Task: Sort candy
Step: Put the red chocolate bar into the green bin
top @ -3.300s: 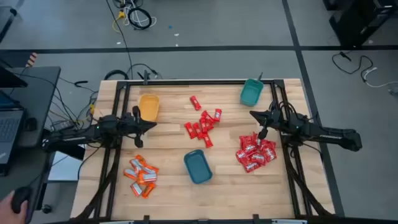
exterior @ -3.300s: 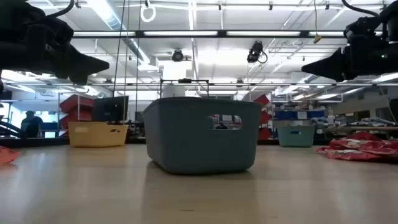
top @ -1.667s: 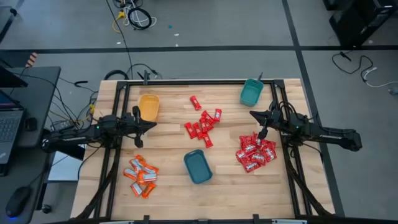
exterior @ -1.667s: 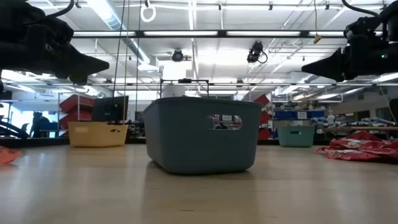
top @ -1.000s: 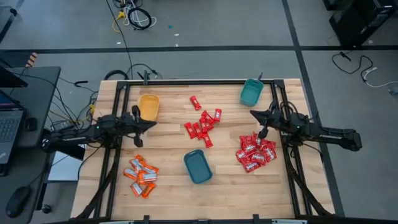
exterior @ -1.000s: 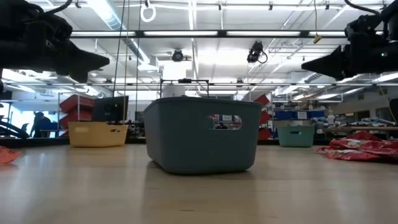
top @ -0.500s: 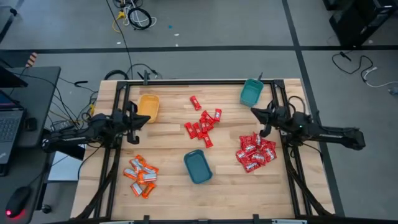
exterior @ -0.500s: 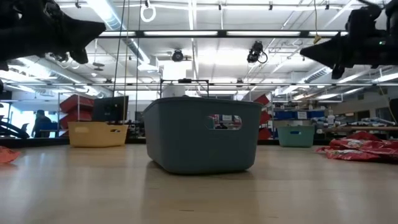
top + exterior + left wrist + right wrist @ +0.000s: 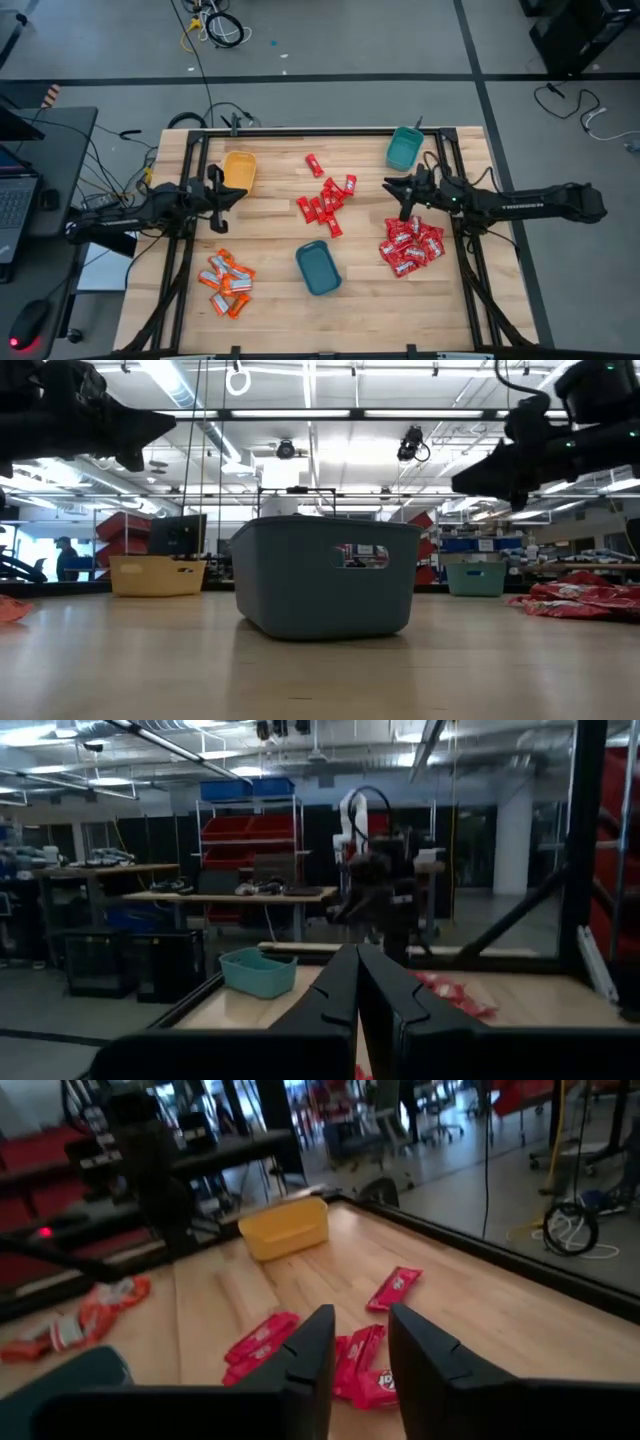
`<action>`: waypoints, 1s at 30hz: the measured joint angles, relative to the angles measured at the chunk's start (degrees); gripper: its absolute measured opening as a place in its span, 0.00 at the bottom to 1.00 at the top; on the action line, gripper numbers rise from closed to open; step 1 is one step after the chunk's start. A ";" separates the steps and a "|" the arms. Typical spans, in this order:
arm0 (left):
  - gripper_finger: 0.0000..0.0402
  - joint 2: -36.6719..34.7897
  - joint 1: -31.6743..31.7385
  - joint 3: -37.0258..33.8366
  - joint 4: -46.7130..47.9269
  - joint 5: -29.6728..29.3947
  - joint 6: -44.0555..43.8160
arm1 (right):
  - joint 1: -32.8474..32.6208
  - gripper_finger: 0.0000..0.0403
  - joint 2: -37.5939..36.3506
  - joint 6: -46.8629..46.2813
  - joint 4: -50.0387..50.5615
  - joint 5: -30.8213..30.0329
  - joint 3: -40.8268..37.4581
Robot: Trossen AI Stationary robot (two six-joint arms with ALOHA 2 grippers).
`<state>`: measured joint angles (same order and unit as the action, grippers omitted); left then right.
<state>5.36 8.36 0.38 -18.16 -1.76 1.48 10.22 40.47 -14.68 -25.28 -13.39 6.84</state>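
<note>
The candy lies in three heaps on the wooden table: narrow red bars at the middle, with one bar apart from them; wider red packets at the right; orange-and-white packets at the near left. My right gripper hovers above the table between the bars and the red packets. Its wrist view shows it open, pointing toward the bars. My left gripper hangs in the air beside the yellow bin, shut and holding nothing.
A teal bin stands at the far right, just beyond my right arm. Another teal bin sits near the middle front and fills the low view. The dark frame rails run along both table sides.
My right gripper has reached from above the right rail toward the table's left, coming over the gap between the red bars and the red packets, and has rolled a little. My left gripper has tipped its fingers upward where it hangs.
</note>
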 joint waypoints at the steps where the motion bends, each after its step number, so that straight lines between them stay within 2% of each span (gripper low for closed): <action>1: 0.03 0.65 0.00 0.00 -0.33 0.00 0.48 | 0.00 0.24 1.96 0.59 0.06 0.00 1.21; 6: 0.03 3.42 0.00 0.00 -1.14 -1.04 1.68 | 0.00 0.30 9.74 3.33 0.55 0.04 6.58; 14: 0.03 6.13 0.00 -0.01 -1.83 -2.60 3.53 | 0.00 0.34 20.31 5.88 3.08 4.35 13.64; 20: 0.03 7.22 0.00 -0.01 -1.76 -2.95 3.04 | 0.00 0.38 29.01 9.86 3.47 4.22 18.82; 30: 0.03 10.15 0.00 -0.01 -1.72 -5.86 1.56 | 0.07 0.56 40.32 13.51 12.37 1.01 29.15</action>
<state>15.51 8.36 0.37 -19.88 -7.62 3.04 10.28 80.79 -1.17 -12.91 -12.38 35.99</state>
